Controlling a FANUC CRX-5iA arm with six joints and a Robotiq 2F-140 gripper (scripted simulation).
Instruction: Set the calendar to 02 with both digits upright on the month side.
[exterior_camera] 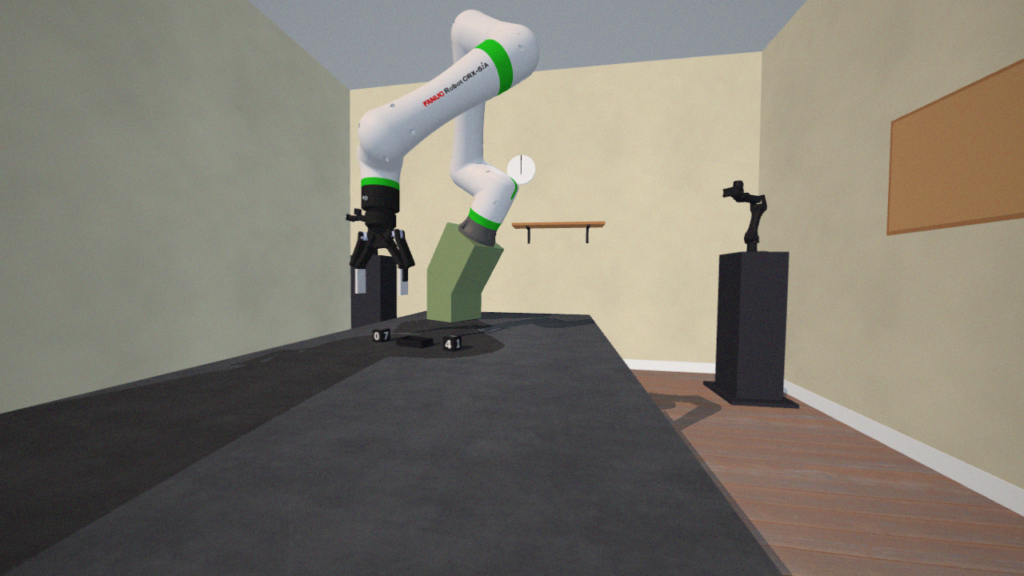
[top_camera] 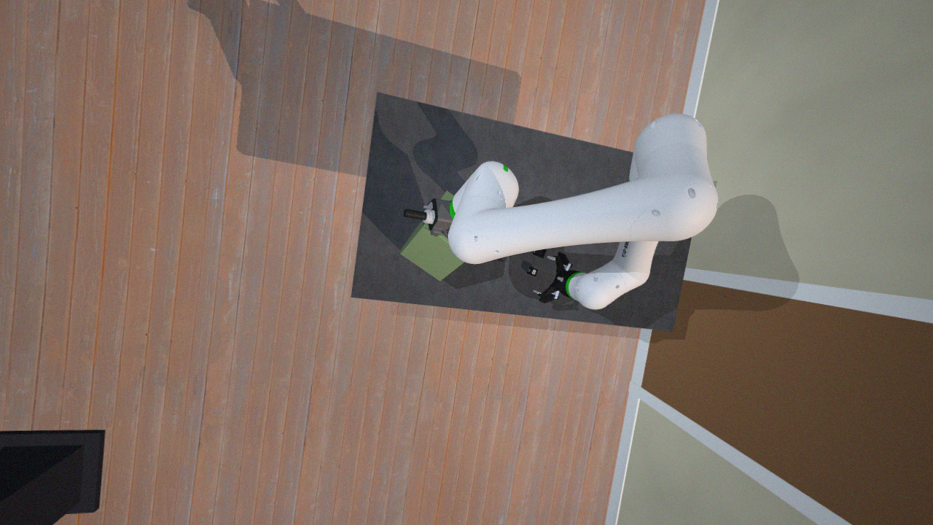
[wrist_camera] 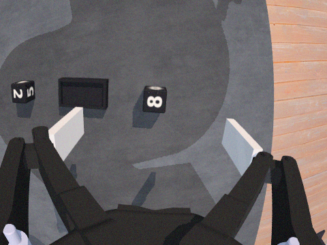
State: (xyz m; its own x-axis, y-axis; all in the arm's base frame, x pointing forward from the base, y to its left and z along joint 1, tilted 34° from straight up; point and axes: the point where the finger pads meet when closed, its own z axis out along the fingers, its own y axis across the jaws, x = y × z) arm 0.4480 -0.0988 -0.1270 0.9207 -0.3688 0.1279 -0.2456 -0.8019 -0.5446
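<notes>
In the wrist view, the gripper (top_camera: 547, 276) (exterior_camera: 382, 281) (wrist_camera: 154, 126) spreads its fingers wide, its body cut off at the bottom edge.

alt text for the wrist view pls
Open black pincer with pale fingertips above a dark surface; beyond it, an empty black tray lies between two black number cubes, one showing 2 and 5, the other 8.
</notes>
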